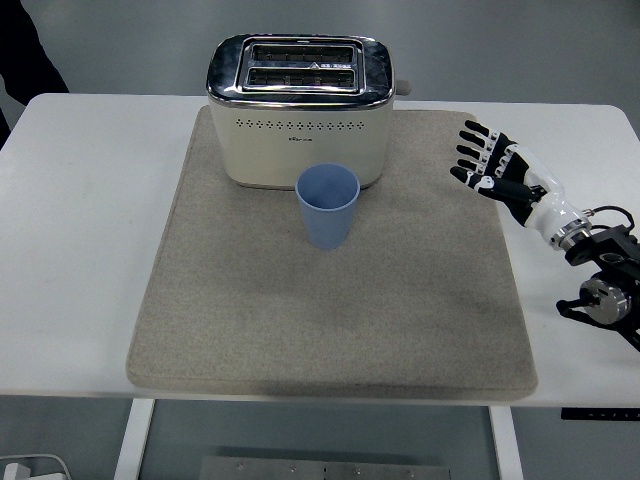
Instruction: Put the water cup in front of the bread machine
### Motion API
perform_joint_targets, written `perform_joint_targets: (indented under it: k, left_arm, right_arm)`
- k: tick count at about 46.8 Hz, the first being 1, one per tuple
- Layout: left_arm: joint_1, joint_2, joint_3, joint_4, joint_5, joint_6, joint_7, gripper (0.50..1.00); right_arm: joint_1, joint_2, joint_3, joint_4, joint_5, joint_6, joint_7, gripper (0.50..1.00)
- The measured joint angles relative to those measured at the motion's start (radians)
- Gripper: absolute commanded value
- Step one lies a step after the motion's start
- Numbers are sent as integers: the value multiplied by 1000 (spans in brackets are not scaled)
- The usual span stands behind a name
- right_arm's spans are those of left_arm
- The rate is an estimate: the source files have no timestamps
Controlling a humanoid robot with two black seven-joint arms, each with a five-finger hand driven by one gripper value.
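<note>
Behind cup (pixel 328 206), cream toaster (pixel 298 110)

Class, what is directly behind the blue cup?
The cream toaster stands behind the blue cup on the grey mat; the cup hides part of the toaster's lower front.

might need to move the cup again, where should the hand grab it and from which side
Grip the blue cup around its side wall, about mid-height, coming from its right, where the right hand is open with bare mat between them. The cup stands upright and flares toward the rim, so a wrap below the rim should hold. The toaster stands close behind it, so avoid approaching from the back.
</note>
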Motion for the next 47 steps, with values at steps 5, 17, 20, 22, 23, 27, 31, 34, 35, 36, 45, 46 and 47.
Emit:
perform_joint_targets:
  k: [5,17,20,22,23,27,31,34,35,36,45,46,47]
  left_arm:
    - [0,0,0,0,0,0,0,1000]
    - [0,0,0,0,0,0,0,1000]
    - [0,0,0,0,0,0,0,1000]
    - [0,0,-1,0,0,0,0,1000]
    - [0,0,-1,0,0,0,0,1000]
    - [0,0,-1,0,0,0,0,1000]
    - [0,0,-1,0,-1,0,0,1000]
    - [0,0,-1,0,-2,0,0,1000]
    - [0,0,-2,1,-2,0,0,1000]
    - [0,0,-2,1,-2,0,0,1000]
    - [1,0,-2,1,-2,0,0,1000]
    - [1,0,-2,1,-2,0,0,1000]
    - [1,0,-2,1,-2,0,0,1000]
  right_arm:
    - [2,7,10,-2,46,0,-30,901]
    - [46,36,75,-43,197,-12,-190,913]
    - [65,56,76,-62,215,-12,-201,913]
    - [74,67,76,-71,217,-13,-203,913]
    - [79,73,76,-75,217,-14,-203,913]
    - [92,94,78,-81,218,-15,-197,913]
    - [110,108,79,-89,218,-15,-196,913]
    - [114,113,79,-97,218,-15,-196,913]
    - [114,116,80,-100,219,-15,-196,913]
    - [115,119,80,-103,219,-15,-197,913]
    - [117,158,76,-146,218,-8,-203,913]
    - [117,162,76,-149,217,-8,-203,913]
    - [117,167,76,-152,217,-8,-203,913]
